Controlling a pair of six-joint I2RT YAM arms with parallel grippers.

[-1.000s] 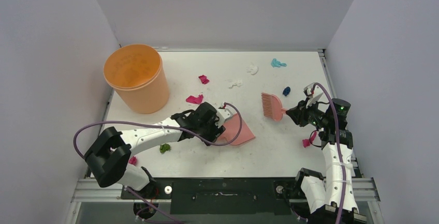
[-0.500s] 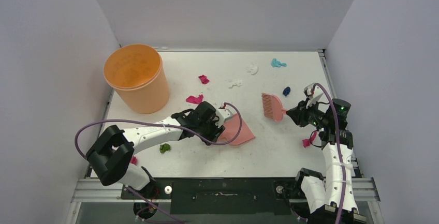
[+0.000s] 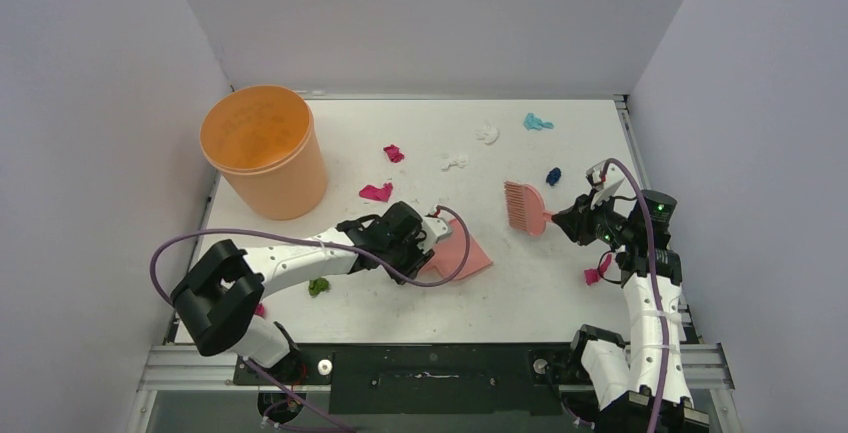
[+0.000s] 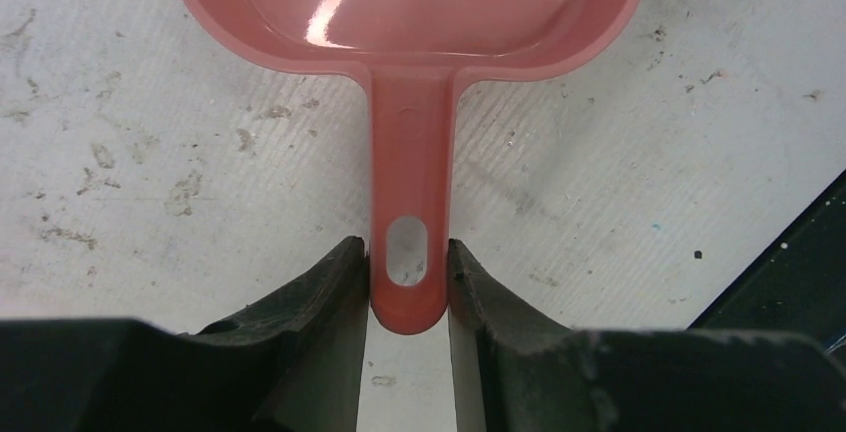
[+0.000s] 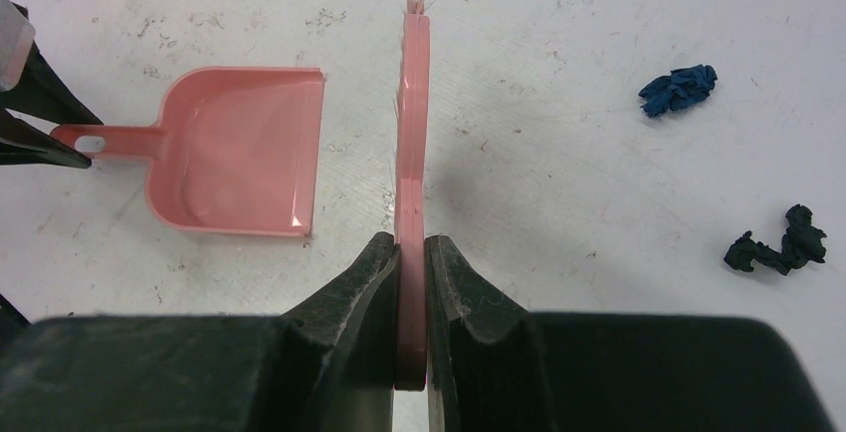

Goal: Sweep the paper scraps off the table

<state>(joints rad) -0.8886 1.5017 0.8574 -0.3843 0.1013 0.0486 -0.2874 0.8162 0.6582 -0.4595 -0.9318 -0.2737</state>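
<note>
Left end effector [image 4: 407,252] grasps the dustpan [image 4: 419,13] by the tip of its handle, with a finger against each side. The pan lies flat on the table [image 3: 560,303] at near centre, mouth facing far-right. Right end effector [image 5: 412,252] is clenched on the brush [image 5: 414,113] handle; the brush stands on edge, bristles pointing far-left, just right of the dustpan with bare table between them.

Paper scraps [image 3: 376,192] are spread out:
- Two magenta ones lie far-left of the dustpan, the nearer just beside the left arm's wrist.
- White scraps [image 3: 453,161] sit far centre.
- Teal scrap [image 3: 536,122] is close to the far edge.
- Dark blue scrap [image 3: 553,176] lies just far-right of the brush head.
- Green scrap [image 3: 318,286] lies under the left arm's forearm, near the near edge.
- Magenta scrap [image 3: 597,275] sits beside the right arm, close to the right edge.

Orange bucket [image 3: 265,153] fills the far-left corner, against the left edge. Walls [image 3: 100,153] stand tight along the left, far and right edges. Open room: the strip near of the dustpan and brush, and mid-table between bucket and brush.
</note>
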